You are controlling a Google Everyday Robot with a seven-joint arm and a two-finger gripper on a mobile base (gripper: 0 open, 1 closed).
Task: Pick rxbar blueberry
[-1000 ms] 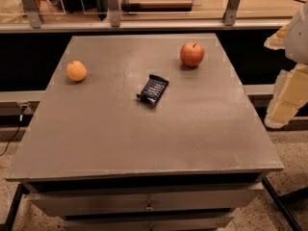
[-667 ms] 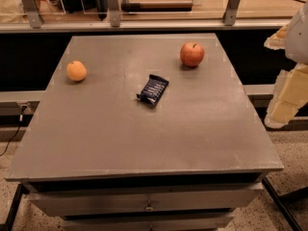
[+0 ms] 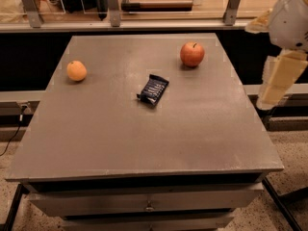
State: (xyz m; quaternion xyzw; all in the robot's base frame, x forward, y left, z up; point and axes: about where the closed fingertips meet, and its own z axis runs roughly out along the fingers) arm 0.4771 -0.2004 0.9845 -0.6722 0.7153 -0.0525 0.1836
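The rxbar blueberry (image 3: 153,89) is a small dark navy-blue wrapper with pale lettering. It lies flat near the middle of the grey table (image 3: 144,138), slightly towards the back, turned at an angle. My gripper (image 3: 275,83) hangs at the right edge of the view, off the table's right side and well away from the bar. It holds nothing that I can see. The white arm (image 3: 291,16) rises above it.
A red apple (image 3: 192,54) sits at the back right of the table. A round orange fruit (image 3: 76,70) sits at the back left. A railing with metal posts (image 3: 113,6) runs behind the table. Drawers (image 3: 149,203) show below the front edge.
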